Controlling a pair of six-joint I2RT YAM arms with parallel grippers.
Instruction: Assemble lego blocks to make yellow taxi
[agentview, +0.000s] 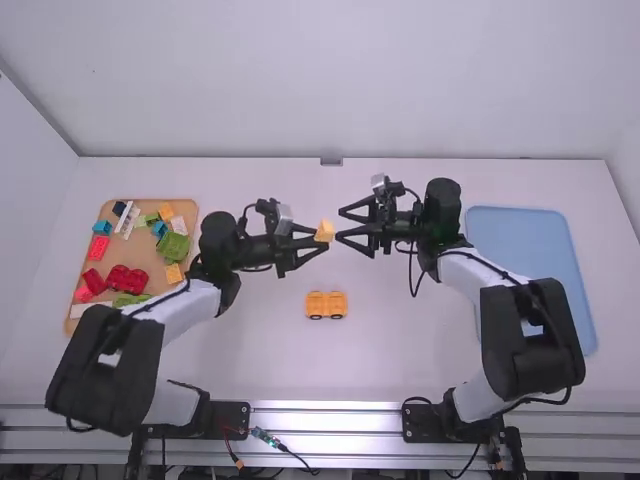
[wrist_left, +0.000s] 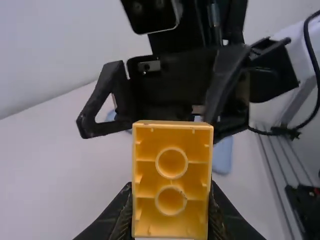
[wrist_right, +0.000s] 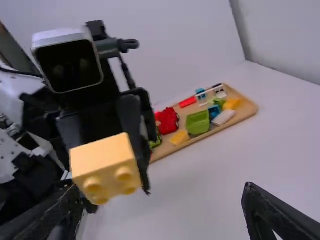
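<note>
Over the middle of the table, your left gripper (agentview: 323, 240) was closed on a yellow block (agentview: 325, 230), the block gripped between its fingertips. Your left wrist view showed the block's hollow underside, with two round tubes; your right wrist view showed studs on the opposite face. The block was held up off the table.

Just right of it, your right gripper (agentview: 340, 224) was open and held nothing. Its fingers (wrist_right: 265, 210) stood wide apart, and the tips pointed left, toward the block. The two grippers faced each other, with the block near your right gripper's fingertips; whether it touched them, you could not tell.

Nearer on the table, below the grippers, you had the partly built yellow taxi (agentview: 326, 304), with black wheels (agentview: 316, 317) along its near side. Both grippers were apart from it.

At the far left you had a tan tray (agentview: 140, 252) of loose blocks, among them a green one (agentview: 173, 246) and a red one (agentview: 126, 279). At the right lay a blue tray (agentview: 530, 260).
</note>
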